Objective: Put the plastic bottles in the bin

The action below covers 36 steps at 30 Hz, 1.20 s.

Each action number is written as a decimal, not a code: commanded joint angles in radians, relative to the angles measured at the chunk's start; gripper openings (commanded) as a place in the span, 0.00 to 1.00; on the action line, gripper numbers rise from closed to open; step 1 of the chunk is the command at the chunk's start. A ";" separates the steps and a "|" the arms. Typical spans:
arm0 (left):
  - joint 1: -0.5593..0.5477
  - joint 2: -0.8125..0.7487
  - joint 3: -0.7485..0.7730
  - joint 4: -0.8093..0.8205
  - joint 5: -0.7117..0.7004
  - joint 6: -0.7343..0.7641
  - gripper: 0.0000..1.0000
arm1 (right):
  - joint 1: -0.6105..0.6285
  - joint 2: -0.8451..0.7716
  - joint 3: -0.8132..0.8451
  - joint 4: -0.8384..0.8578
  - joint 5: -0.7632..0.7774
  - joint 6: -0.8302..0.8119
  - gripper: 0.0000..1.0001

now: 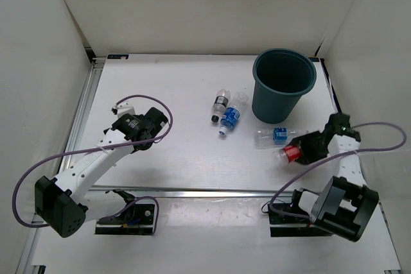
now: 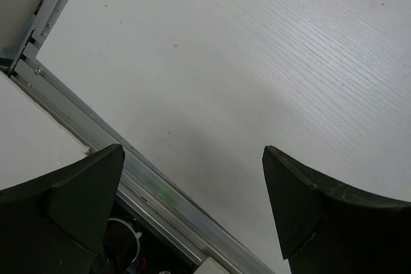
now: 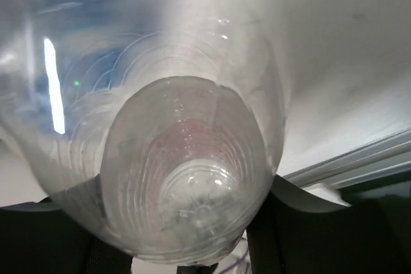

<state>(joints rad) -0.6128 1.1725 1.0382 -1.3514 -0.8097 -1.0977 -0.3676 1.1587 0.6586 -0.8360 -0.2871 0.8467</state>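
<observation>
top external: blue bottle (image 1: pixel 275 135) between red bottle (image 1: pixel 292 153), bin (image 1: pixel 276 104)

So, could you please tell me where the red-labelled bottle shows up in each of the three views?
Top external: the red-labelled bottle is low on the right, nearer the arms than the bin.
Left wrist: not in it.
Right wrist: it fills most of the picture, base toward the camera.
Shared landmark: the metal rail along the table's near edge.
</observation>
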 commanded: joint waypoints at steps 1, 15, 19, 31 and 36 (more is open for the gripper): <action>-0.005 -0.024 -0.004 -0.043 0.001 -0.016 1.00 | 0.018 -0.102 0.308 -0.183 0.043 -0.020 0.39; -0.005 0.027 0.048 0.021 0.012 0.045 1.00 | 0.100 0.404 1.374 -0.001 -0.149 -0.067 0.34; -0.005 0.027 0.057 0.021 0.021 0.055 1.00 | 0.179 0.663 1.756 -0.058 -0.061 -0.113 0.55; -0.015 0.058 0.057 -0.006 0.021 0.002 1.00 | 0.322 0.604 1.561 -0.067 0.132 -0.247 1.00; -0.015 0.142 0.086 0.003 0.021 0.002 1.00 | 0.274 0.446 1.462 -0.121 0.325 -0.190 1.00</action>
<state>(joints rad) -0.6228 1.2881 1.0874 -1.3533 -0.7860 -1.0821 -0.0425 1.7500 2.1551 -0.9306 -0.1108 0.6552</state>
